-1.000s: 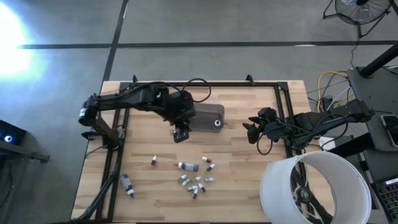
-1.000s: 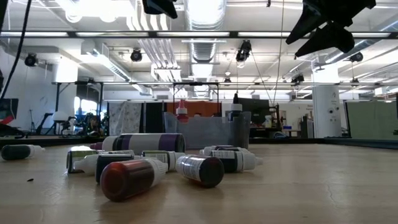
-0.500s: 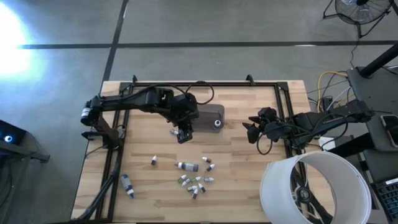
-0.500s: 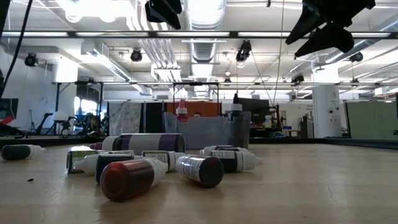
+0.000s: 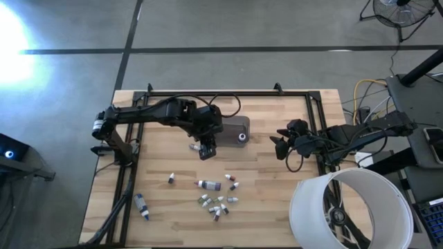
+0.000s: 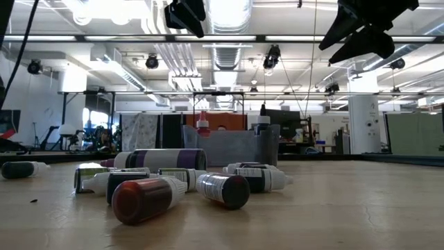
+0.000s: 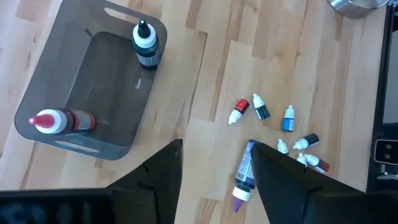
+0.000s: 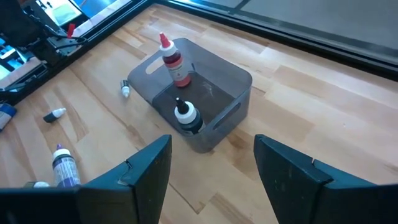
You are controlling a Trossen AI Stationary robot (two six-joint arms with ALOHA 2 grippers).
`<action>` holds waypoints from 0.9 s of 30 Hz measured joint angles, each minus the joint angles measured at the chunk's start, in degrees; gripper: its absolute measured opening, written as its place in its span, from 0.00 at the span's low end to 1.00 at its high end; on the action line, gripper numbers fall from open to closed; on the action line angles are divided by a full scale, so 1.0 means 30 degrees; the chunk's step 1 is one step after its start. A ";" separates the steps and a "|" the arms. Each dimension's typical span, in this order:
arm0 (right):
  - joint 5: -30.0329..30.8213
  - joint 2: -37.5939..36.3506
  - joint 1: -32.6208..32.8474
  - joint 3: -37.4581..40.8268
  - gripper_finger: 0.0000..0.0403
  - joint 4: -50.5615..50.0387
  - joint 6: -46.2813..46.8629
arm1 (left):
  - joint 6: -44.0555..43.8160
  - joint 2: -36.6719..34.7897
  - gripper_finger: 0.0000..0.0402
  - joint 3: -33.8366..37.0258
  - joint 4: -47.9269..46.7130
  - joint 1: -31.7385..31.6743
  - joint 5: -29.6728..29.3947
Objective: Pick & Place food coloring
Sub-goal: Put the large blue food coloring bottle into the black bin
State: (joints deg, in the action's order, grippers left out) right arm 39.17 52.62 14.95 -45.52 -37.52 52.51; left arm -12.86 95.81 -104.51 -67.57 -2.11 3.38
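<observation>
Several small food coloring bottles (image 5: pixel 216 200) lie on their sides in a loose cluster near the table's near edge; in the low view they show as a heap (image 6: pixel 166 184). A longer purple-capped bottle (image 5: pixel 208 185) (image 7: pixel 244 177) lies just past the cluster. Two bottles stand in the grey tub (image 5: pixel 232 129): a white-capped one (image 7: pixel 146 45) and a red-capped one (image 7: pixel 62 120). My left gripper (image 5: pixel 205 149) (image 7: pixel 217 186) hovers open above bare wood between tub and cluster. My right gripper (image 5: pixel 279 146) (image 8: pixel 211 180) waits open, raised, right of the tub.
A single tiny bottle (image 5: pixel 171 178) lies left of the cluster, and a larger one (image 5: pixel 141 205) lies at the near left corner. A tiny bottle (image 8: pixel 125 89) sits beside the tub's wall. A white bucket (image 5: pixel 346 207) stands off the table's near right corner.
My left gripper has drifted a little toward the table's right and near edge, away from the tub and toward the bottles, staying open. The bottles and the tub have kept their places.
</observation>
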 joint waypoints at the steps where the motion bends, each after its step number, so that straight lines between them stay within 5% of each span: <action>1: -0.0004 0.0000 -0.0062 0.0000 0.55 0.0002 -0.0060 | 0.0000 0.0001 0.41 0.0000 -0.0002 0.0000 0.0000; 27: -0.0055 0.0000 -0.0237 0.0000 0.55 0.0010 -0.0509 | 0.0007 0.0008 0.41 0.0000 0.0022 0.0007 0.0000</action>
State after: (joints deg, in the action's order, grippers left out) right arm 39.00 52.62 14.24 -45.52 -37.50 50.98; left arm -12.84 95.83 -104.51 -67.51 -2.09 3.38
